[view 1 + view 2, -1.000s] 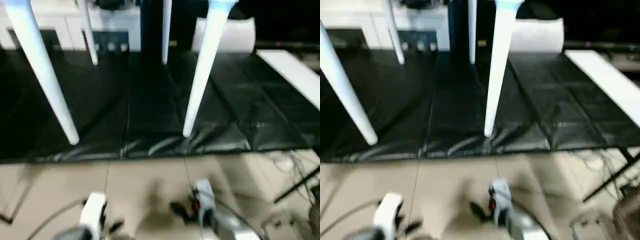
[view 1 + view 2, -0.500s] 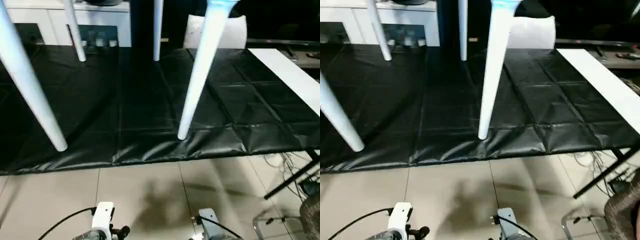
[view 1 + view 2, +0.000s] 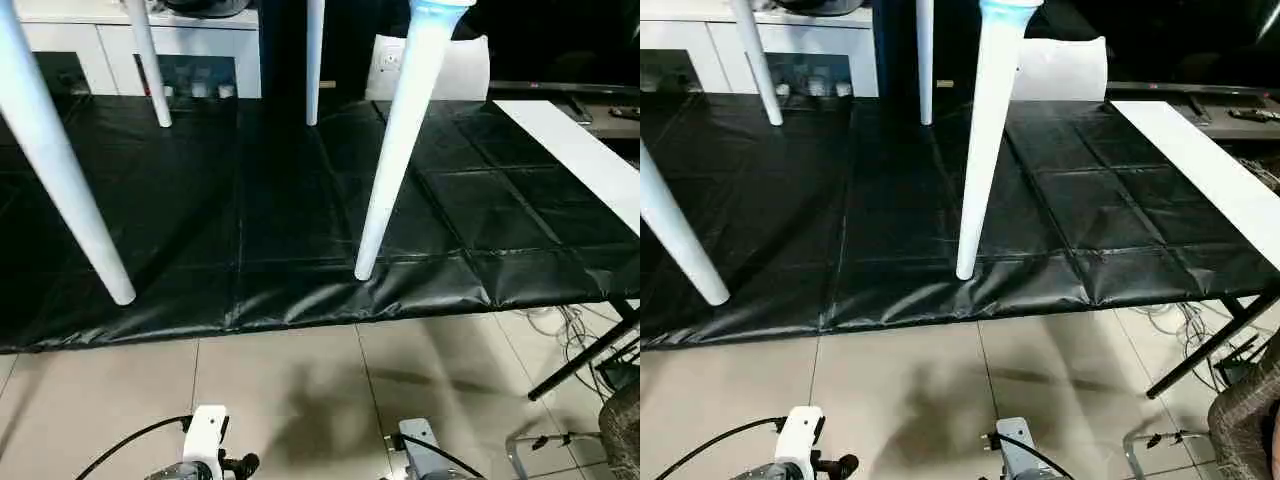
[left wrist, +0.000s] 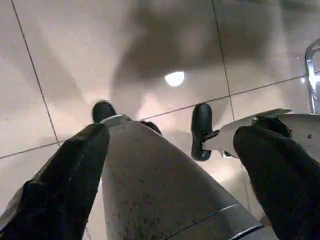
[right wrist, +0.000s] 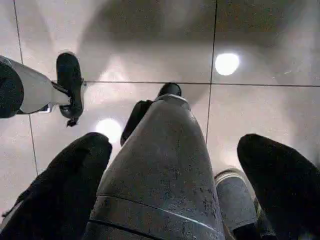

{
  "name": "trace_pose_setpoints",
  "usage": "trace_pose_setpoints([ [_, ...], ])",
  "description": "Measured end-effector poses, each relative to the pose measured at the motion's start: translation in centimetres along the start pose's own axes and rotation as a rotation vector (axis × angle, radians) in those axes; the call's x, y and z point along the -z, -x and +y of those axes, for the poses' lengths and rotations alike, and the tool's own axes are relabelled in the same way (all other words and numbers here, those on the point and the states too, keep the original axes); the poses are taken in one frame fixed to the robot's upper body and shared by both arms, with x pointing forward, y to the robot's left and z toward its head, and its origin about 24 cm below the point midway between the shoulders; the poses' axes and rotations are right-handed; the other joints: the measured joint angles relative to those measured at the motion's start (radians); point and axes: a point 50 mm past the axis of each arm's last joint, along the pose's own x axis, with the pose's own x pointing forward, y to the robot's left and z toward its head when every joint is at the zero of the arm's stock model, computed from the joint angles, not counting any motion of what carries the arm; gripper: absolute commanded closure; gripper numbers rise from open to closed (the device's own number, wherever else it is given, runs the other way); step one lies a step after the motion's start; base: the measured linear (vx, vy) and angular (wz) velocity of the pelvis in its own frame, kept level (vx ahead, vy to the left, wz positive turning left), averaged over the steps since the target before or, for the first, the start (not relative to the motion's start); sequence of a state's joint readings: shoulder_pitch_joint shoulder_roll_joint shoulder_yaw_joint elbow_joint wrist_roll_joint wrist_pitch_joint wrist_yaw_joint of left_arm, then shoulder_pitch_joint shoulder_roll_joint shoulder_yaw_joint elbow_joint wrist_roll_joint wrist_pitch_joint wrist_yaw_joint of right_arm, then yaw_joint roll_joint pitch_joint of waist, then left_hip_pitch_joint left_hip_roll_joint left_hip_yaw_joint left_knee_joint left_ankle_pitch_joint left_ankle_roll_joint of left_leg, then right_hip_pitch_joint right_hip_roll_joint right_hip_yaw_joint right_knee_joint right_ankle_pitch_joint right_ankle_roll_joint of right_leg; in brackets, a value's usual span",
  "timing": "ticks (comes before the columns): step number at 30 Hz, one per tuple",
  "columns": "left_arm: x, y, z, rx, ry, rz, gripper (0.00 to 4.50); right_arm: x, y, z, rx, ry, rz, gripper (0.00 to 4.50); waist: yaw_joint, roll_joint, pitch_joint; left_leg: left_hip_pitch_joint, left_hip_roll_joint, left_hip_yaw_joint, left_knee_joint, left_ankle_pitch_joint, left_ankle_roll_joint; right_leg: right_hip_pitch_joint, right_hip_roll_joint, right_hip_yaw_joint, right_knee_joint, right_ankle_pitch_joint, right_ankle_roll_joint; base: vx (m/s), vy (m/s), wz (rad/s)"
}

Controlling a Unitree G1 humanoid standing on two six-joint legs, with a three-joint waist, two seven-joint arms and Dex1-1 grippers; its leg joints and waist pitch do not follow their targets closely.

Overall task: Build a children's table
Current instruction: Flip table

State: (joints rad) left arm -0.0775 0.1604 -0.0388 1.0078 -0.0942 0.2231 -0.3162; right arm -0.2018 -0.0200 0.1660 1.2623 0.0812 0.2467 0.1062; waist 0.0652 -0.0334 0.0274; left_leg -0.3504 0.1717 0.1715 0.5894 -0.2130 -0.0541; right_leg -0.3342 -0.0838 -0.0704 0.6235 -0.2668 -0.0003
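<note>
Both the left gripper (image 4: 170, 165) and right gripper (image 5: 175, 175) are hanging wide open and empty, risking nudging the children's table (image 3: 400, 150) standing on the black mat (image 3: 280, 230).

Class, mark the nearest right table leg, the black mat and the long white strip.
nearest right table leg (image 3: 392, 160), left eye view, mid-shaft
black mat (image 3: 270, 210), left eye view, bare centre
long white strip (image 3: 1210, 170), right eye view, middle

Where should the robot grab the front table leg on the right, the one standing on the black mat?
Probably the front right leg by its lower half, just above where it meets the black mat, coming from the robot's own side. The tube is round and narrows toward the bottom, so one finger should fit on each side there.
</note>
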Motion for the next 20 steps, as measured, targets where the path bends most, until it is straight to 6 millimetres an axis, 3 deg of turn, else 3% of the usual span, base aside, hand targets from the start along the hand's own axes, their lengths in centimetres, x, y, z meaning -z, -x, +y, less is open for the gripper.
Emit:
trace_pose_setpoints([
  [20,-0.01,0.0,-0.01,0.001,-0.001,-0.001,0.07,0.0,0.0,-0.01,0.001,0.0,0.0,0.0,0.002,0.0,0.0,0.001,0.0,0.003,-0.009,0.0,0.0,-0.002,0.001,0.001,-0.008,0.0,0.0,0.0,0.0,0.0],
])
